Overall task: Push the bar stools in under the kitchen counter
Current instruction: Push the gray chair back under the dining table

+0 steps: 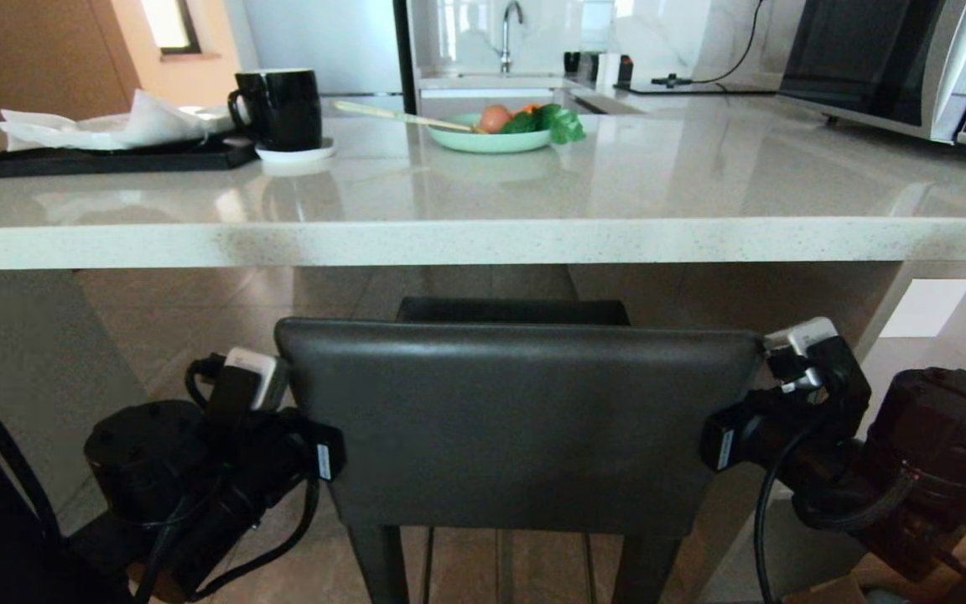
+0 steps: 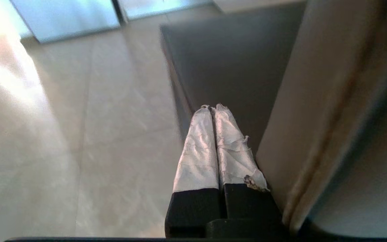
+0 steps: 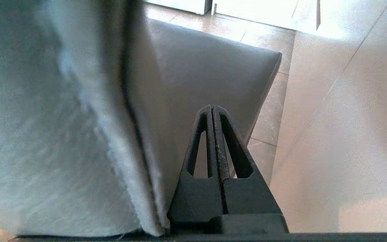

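Note:
One bar stool stands right in front of me, its dark grey backrest facing me and its flat seat reaching under the edge of the kitchen counter. My left gripper is shut and empty, lying along the left side of the backrest above the seat. On the other side my right gripper is also shut and empty, lying along the backrest. In the head view both wrists flank the backrest, and the fingers are hidden behind it.
On the counter stand a black mug, a green plate of vegetables, a black tray with white napkins and a microwave. The counter's slab leg rises at the right. Tiled floor runs beneath.

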Controlling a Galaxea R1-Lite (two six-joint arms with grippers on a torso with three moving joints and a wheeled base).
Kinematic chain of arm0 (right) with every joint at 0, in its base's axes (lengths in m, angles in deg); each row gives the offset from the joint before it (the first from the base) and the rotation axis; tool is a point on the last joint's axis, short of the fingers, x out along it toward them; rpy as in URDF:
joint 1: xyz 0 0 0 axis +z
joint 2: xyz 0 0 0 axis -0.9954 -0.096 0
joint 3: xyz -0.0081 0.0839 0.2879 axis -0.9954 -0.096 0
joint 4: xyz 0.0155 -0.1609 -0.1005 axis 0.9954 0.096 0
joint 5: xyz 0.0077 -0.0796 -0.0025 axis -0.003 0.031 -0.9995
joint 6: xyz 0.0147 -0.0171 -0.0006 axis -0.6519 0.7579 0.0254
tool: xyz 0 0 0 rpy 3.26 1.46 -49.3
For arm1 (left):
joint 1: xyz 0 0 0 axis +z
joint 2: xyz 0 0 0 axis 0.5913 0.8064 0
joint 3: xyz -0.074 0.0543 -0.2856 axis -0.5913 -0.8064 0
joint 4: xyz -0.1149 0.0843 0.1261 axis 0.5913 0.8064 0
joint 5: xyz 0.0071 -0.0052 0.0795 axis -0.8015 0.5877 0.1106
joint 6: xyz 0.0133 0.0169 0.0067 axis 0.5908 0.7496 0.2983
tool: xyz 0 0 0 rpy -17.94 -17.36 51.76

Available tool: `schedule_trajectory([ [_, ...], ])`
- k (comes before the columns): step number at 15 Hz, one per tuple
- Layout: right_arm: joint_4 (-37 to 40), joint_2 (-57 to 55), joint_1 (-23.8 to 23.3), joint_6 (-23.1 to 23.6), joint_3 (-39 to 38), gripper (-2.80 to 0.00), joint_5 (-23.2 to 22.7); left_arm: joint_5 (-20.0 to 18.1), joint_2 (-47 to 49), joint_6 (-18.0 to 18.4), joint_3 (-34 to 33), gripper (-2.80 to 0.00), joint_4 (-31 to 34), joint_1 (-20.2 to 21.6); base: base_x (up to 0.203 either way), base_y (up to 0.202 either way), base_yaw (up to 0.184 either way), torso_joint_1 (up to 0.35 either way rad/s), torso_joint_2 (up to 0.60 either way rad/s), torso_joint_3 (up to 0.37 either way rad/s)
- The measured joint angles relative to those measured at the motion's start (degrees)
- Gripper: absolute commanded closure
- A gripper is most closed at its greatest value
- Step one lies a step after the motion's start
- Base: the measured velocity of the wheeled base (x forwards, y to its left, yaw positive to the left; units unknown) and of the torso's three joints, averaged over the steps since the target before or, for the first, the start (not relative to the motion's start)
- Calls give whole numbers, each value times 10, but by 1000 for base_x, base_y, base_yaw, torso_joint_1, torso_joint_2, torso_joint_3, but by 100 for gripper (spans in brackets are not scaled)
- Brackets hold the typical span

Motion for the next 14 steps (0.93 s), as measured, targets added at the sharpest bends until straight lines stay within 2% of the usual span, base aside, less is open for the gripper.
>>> schedule_trajectory([
  [3,-1,31,-2,-4,-42,0,6,11,-43,-43,-55,0,13,12,0,0,0,0,0,0],
  [7,-4,85,-28,-6,-60,0,41,31,-110,-49,-72,0,3,67,0,0,0,0,0,0],
  [14,21,173,-46,-4,-84,0,70,38,-176,-49,-102,0,-2,94,0,0,0,0,0,0],
])
